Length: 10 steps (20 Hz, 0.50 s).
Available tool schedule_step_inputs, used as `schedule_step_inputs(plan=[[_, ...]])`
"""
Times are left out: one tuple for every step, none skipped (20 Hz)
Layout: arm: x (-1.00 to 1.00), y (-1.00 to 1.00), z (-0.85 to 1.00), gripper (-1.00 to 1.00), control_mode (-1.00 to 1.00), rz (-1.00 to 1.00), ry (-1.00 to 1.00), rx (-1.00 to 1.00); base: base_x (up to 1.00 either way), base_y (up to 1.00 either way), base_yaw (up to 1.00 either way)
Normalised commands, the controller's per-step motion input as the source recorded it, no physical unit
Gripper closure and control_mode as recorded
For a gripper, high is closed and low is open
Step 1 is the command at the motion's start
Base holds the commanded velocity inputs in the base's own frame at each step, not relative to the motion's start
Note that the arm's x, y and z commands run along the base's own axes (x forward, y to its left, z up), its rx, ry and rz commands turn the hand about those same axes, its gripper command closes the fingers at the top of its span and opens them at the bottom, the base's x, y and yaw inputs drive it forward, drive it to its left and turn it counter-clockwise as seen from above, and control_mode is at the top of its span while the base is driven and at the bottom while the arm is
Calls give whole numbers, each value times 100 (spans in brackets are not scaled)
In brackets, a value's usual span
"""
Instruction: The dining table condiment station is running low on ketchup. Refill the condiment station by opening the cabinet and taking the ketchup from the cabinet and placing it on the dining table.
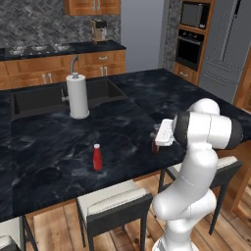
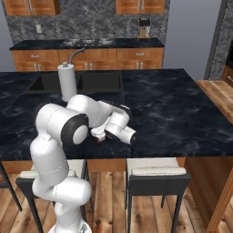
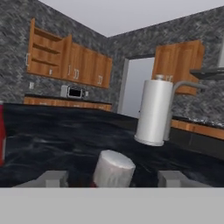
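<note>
Grey stone walls [image 2: 91, 18], wood-plank floor [image 1: 59, 230], wooden wall cabinets [image 3: 83, 68]

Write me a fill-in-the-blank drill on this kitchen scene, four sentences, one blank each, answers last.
1. The paper towel roll stands upright beside the inset ____.
2. The red bottle on the dining table has a ____ cap.
3. The ketchup stands on the table's marble top, near its ____ edge by the stools.
4. In the hand view, the bottle's cap sits between the two ____ of the tool.

Answers: sink; white; front; fingertips
</note>
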Motion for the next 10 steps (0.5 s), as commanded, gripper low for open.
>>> schedule_step_inputs(plan=[[-30,0,0,-100,-100,0,0,0,0,0,0],[-31,0,0,-100,-100,0,0,0,0,0,0],[-36,1,4,-100,-100,0,0,0,0,0,0],[-29,4,3,-100,-100,0,2,0,0,0,0],[-34,0,15,-100,-100,0,0,0,0,0,0],[-39,0,17,-100,-100,0,0,0,0,0,0],[-49,0,19,-100,-100,0,0,0,0,0,0],[-42,0,34,-100,-100,0,0,0,0,0,0],[-59,0,42,-100,-100,0,0,0,0,0,0],[-38,14,53,-100,-100,0,0,0,0,0,0]])
